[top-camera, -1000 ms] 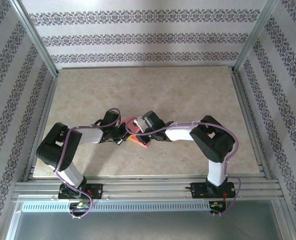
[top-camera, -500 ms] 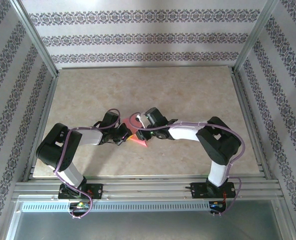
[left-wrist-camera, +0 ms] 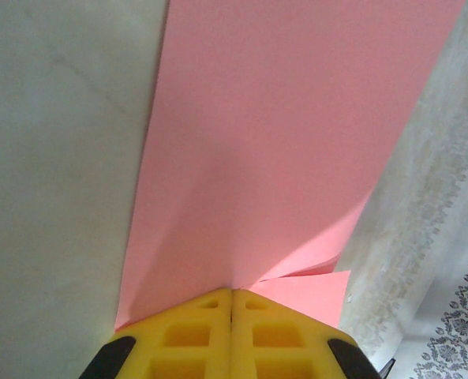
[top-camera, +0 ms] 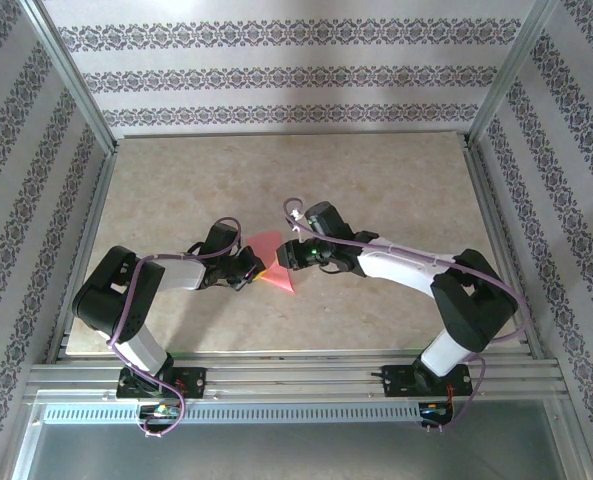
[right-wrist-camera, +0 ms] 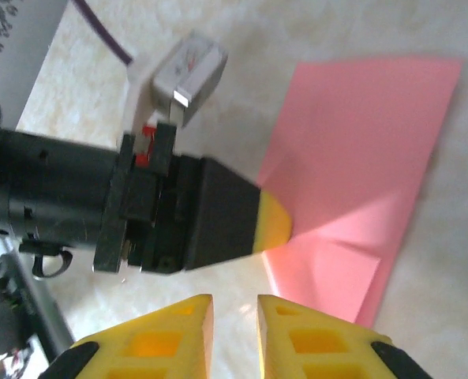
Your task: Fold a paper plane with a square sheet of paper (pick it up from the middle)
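- The left gripper (left-wrist-camera: 232, 294) was clamped on the pink sheet of paper (right-wrist-camera: 360, 150). Its yellow fingers were pressed together with one edge of the sheet pinched between them.
- From that hand the sheet ran straight ahead, with its long axis leading away from the fingertips. It was already partly folded, and a smaller flap (right-wrist-camera: 328, 276) stuck out beside the grip.
- The right gripper (right-wrist-camera: 234, 304) held nothing. Its fingers stood a narrow slit apart with only table (top-camera: 376, 180) showing between them.
- From the right hand the sheet lay just ahead and off to the right, close but not touching. The left gripper's tip crossed in front of it from the left and met the sheet at its near-left edge.
- The left hand was the nearer one, already in contact. The right hand was pointed at the left gripper's tip, with the flap off to its right.
- By my judgement, the coming move turned on that offset. The right hand would have had to go forward and rightward to reach the flap or the free long edge while the left kept the sheet anchored.
- The far part of the sheet seemed to rest on the table. I could not tell whether the pinched edge was lifted.
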Tool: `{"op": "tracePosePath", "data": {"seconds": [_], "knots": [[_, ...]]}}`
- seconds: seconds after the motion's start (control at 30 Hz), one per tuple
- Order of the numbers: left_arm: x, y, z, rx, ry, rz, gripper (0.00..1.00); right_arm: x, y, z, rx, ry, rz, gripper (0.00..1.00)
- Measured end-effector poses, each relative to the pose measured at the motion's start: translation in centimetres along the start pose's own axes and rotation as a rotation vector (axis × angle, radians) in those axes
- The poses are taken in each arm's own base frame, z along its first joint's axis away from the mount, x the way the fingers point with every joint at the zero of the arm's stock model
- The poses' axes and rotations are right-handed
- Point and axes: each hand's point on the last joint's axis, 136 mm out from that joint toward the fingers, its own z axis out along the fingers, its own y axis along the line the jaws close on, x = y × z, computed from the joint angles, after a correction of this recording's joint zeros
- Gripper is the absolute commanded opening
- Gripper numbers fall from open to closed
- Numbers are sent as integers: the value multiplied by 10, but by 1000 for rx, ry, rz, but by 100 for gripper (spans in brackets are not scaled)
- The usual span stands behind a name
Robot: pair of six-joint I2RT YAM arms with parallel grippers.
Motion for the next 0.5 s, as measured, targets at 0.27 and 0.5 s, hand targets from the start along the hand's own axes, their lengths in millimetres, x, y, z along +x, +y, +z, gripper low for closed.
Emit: {"op": "tracePosePath", "data": {"seconds": [0.27,0.5], "knots": [[0,0,0,-5,2,4,0,53,2,40,20,202,82,14],[0,0,0,-5,2,12,0,50,-4,50,52,218,112,13]]}}
